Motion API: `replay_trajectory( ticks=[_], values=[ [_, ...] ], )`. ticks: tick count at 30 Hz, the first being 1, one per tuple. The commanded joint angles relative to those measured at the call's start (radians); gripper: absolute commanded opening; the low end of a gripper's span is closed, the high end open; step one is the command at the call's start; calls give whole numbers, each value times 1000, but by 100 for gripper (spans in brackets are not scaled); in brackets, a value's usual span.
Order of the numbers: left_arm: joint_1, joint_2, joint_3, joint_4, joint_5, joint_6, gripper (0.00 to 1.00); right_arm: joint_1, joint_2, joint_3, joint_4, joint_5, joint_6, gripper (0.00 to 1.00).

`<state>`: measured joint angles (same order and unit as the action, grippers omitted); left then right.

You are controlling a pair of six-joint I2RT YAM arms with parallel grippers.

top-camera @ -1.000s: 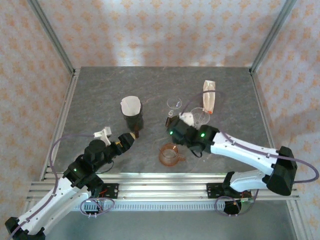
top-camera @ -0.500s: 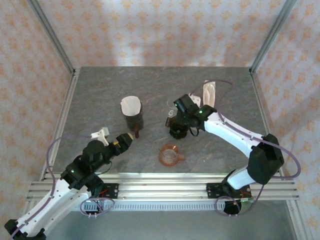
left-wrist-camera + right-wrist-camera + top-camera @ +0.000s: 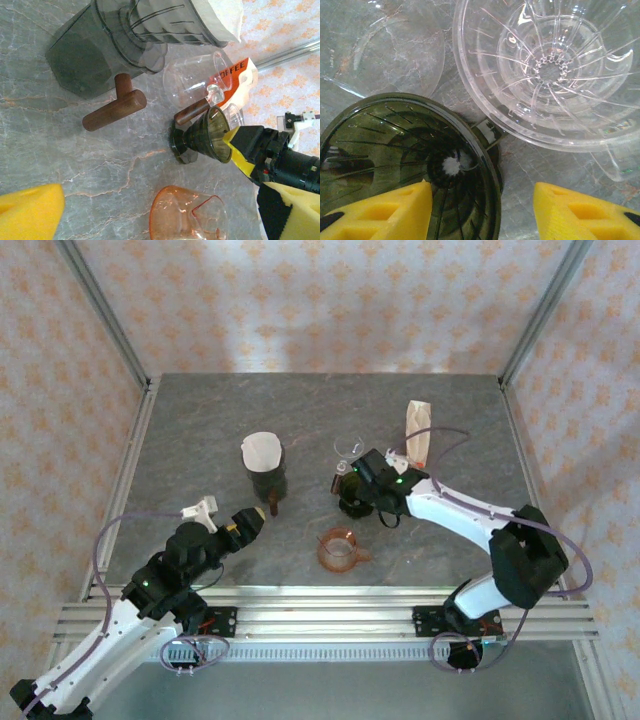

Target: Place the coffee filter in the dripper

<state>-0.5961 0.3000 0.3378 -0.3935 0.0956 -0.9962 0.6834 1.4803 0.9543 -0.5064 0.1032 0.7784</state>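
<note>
– Filter placement, seen from above?
– It is seated in the grey dripper, left of centre on the surface. The left end effector is positioned near that dripper's wooden handle, jaws spread, nothing gripped. The right end effector is poised over the green dripper; an orange dripper is set nearer the bases, and a bag is seen at the back right.
– And from the left wrist?
– The filter is seen inside the grey dripper at the top. Both yellow pads are seen wide apart at the lower corners, with the orange dripper between them. The right end effector is seen beside the green dripper's rim.
– From the right wrist?
– The pads are parted, with the green dripper's rim between them; no contact can be made out, so nothing is taken as gripped. A clear dripper is placed just beside the green one.
</note>
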Motion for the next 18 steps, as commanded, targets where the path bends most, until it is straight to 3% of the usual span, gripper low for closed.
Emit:
replay_trajectory(
  ticks=[1, 6, 18],
  values=[
    [-7, -20, 0, -3, -19, 4, 100, -4, 30, -18, 34, 7, 30, 51],
    [-6, -16, -5, 3, -16, 3, 99, -5, 40, -35, 55, -11, 39, 42],
    [-6, -21, 9, -13, -14, 13, 99, -10, -3, -53, 24, 5, 31, 3]
  ],
)
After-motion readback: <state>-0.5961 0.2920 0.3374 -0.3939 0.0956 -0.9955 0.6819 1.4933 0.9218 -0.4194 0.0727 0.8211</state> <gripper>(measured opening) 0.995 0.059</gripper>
